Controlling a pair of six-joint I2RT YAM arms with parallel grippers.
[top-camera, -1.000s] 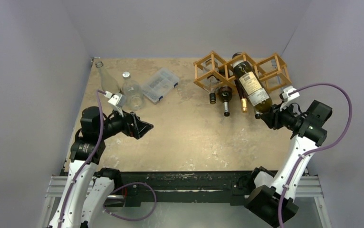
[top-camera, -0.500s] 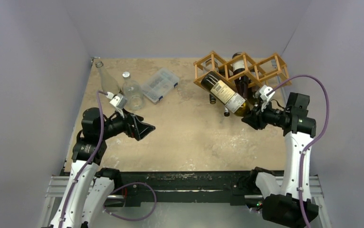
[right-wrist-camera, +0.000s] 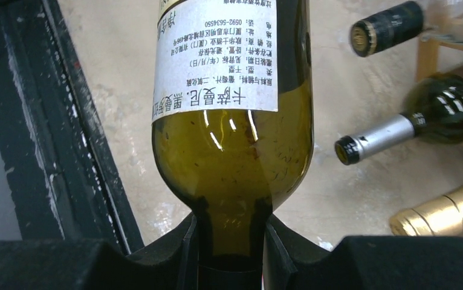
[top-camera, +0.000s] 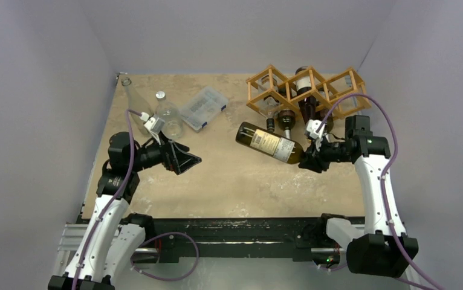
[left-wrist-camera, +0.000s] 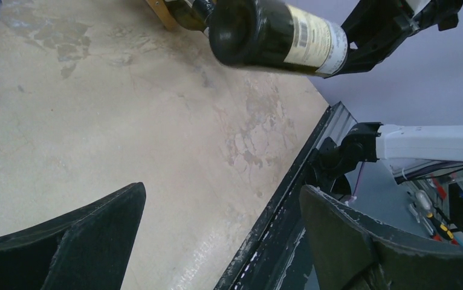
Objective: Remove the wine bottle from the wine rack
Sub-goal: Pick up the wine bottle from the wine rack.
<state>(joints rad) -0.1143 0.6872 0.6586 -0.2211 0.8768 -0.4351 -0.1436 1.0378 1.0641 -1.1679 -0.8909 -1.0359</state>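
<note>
Already the wine bottle (top-camera: 269, 144) hangs clear of the wine rack (top-camera: 271, 81) above the counter (top-camera: 235, 181), its neck clamped in the right pincer (top-camera: 309, 159), while the left pincer (top-camera: 184, 160) gapes wide and empty, so probably a handover to the left pincer comes next.

you are looking at the white back label (right-wrist-camera: 217, 60) on the wine bottle (right-wrist-camera: 235, 169) in the right wrist view, and it is showing upside down. it is carrying rows of small black chinese print, with one larger line of chinese characters along the edge nearest the neck. one small row is giving the number 0592-5634550, and another is ending in (年/月/日). the rest of the small print is coming through too fine to read surely. in the left wrist view the bottle's label is showing a barcode (left-wrist-camera: 302, 37) whose digits are blurring out, and from the top camera its label is giving you no readable words
</note>
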